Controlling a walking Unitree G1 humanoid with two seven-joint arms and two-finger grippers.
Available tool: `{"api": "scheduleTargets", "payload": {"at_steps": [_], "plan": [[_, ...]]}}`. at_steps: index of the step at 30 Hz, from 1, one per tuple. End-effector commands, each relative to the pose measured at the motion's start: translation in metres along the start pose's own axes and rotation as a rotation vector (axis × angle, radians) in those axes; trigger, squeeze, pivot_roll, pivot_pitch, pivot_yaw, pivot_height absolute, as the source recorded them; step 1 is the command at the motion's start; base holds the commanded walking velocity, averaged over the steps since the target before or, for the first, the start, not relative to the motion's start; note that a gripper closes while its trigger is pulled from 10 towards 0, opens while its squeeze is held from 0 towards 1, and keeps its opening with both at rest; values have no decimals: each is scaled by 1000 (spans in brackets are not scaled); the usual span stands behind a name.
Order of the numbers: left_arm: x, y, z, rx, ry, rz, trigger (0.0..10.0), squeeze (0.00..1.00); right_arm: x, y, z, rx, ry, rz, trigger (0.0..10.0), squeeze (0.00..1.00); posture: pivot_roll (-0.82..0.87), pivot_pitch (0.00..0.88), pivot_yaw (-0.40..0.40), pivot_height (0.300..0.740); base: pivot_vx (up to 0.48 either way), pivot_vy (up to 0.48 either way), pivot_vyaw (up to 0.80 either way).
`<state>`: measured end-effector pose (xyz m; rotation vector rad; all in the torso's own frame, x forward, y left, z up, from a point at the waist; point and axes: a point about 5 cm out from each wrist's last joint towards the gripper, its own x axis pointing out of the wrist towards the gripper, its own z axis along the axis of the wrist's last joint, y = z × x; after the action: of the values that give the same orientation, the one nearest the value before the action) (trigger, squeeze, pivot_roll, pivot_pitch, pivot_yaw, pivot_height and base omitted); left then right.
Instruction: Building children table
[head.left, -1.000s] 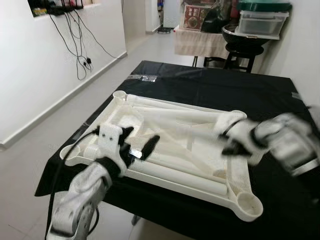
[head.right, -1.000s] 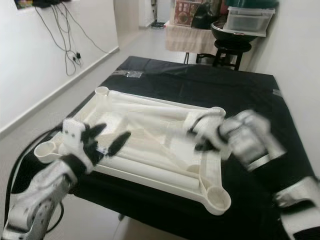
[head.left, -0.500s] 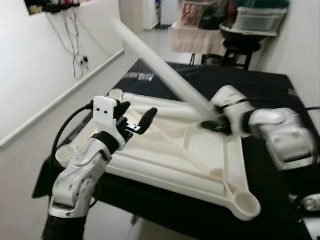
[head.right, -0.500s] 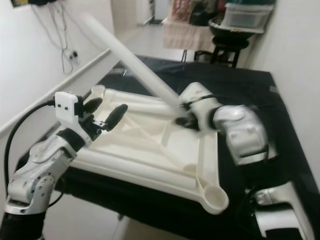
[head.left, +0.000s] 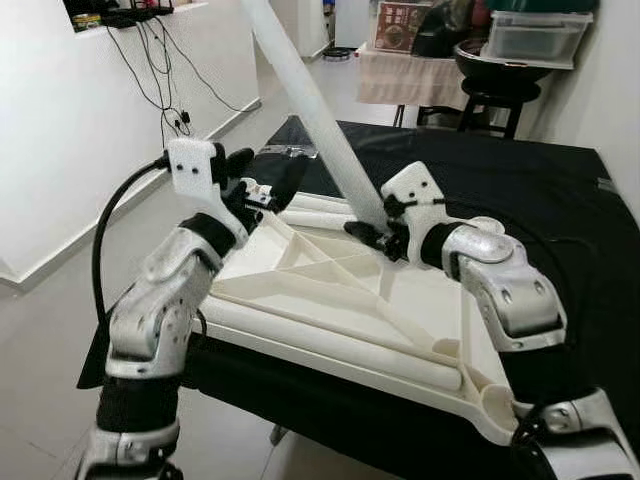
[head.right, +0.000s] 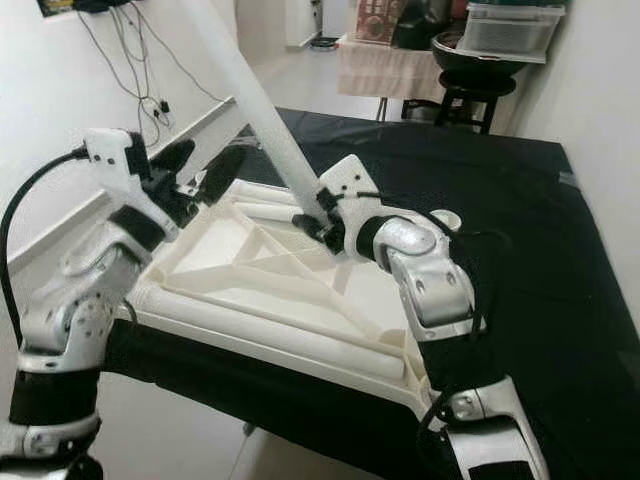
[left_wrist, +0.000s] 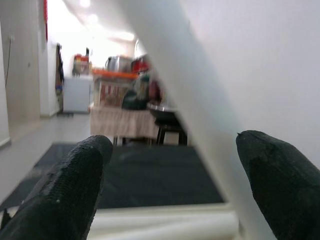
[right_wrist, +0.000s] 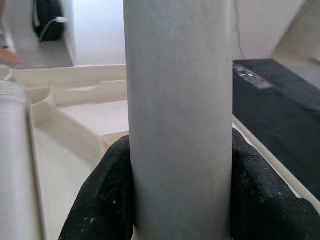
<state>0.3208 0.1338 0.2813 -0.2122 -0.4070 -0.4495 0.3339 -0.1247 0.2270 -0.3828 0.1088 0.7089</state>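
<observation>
White walls stand behind a black table (head.left: 560, 200). On it, in the middle of the frame, lies a white tabletop (head.left: 340, 300). Right claw (head.left: 372, 232) squeezes a white leg (head.left: 310, 100) that slants to the upper left. Left claw (head.left: 262, 188) hangs open, upper left.

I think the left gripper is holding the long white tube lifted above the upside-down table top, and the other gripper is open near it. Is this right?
Not quite: the right gripper holds the white tube, its fingers clamped around it in the right wrist view. The left gripper is the open one, near the tube above the table top.
</observation>
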Motion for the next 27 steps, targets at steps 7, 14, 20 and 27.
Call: {"api": "scheduleTargets", "payload": {"at_steps": [7, 14, 20, 27], "plan": [[10, 10, 10, 4, -16, -14, 10000, 1000, 6, 26, 5, -73, -47, 83, 10000, 0, -9, 0, 43, 740, 0, 0, 0], [19, 8, 15, -46, -26, -85, 10000, 0, 10, 44, 3, -95, -52, 147, 10000, 0, -21, 0, 56, 740, 0, 0, 0], [22, 2, 24, -180, -100, -170, 0, 0, 12, 49, 2, -21, -114, 142, 10000, 0, -38, 0, 68, 740, 0, 0, 0], [20, -13, 25, -251, -132, -317, 0, 0, 14, 49, -2, 229, -193, 127, 10000, 0, -53, 0, 72, 740, 0, 0, 0]]}}
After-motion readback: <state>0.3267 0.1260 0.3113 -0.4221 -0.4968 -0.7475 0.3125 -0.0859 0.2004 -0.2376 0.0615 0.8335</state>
